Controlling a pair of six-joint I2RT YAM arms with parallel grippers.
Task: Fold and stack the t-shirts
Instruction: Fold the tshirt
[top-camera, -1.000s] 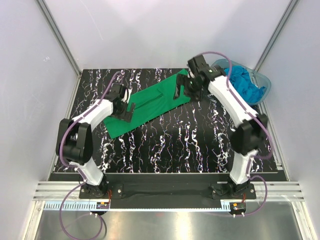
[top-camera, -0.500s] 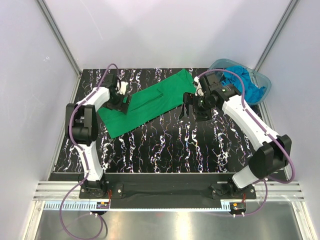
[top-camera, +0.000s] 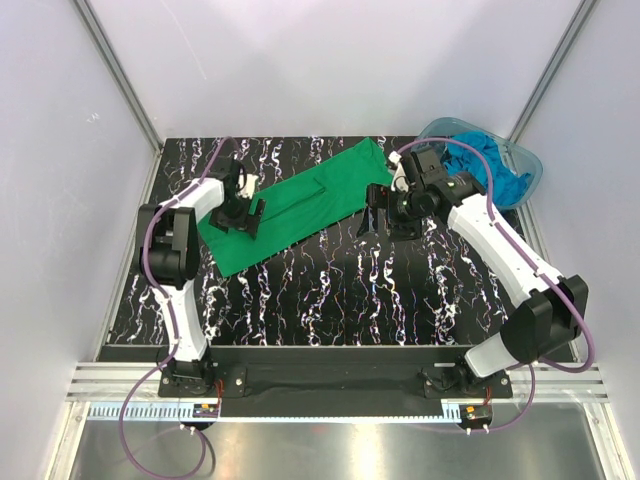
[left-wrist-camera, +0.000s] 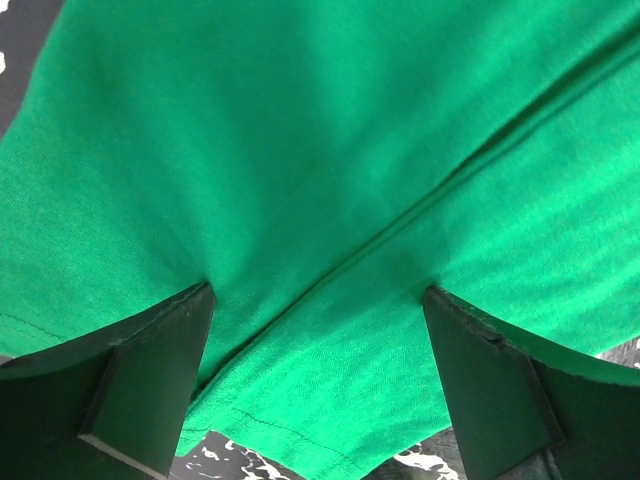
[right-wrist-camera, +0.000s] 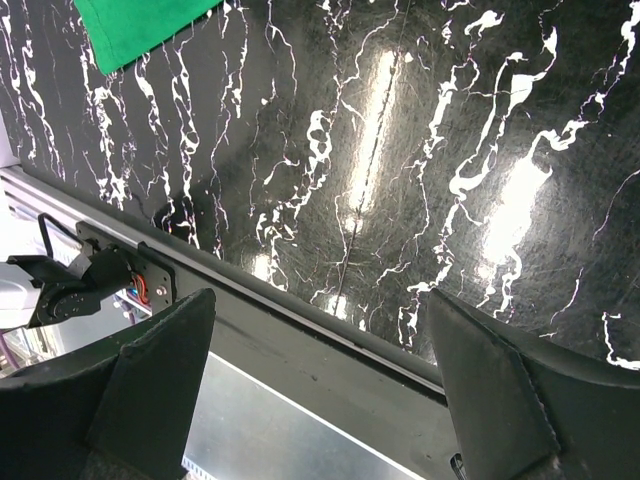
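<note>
Plainly released: left end effector (left-wrist-camera: 318, 298) over green t-shirt (top-camera: 300, 205), right end effector (right-wrist-camera: 320, 296) over table (top-camera: 350, 290).

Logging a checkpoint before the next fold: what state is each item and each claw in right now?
green t-shirt: laid flat as a long strip on the table.
blue t-shirts: unfolded, bunched in the tub.
tub: upright, at the far right corner.
left claw: open, over the green t-shirt, gripping nothing.
right claw: open, empty, over bare table.
</note>
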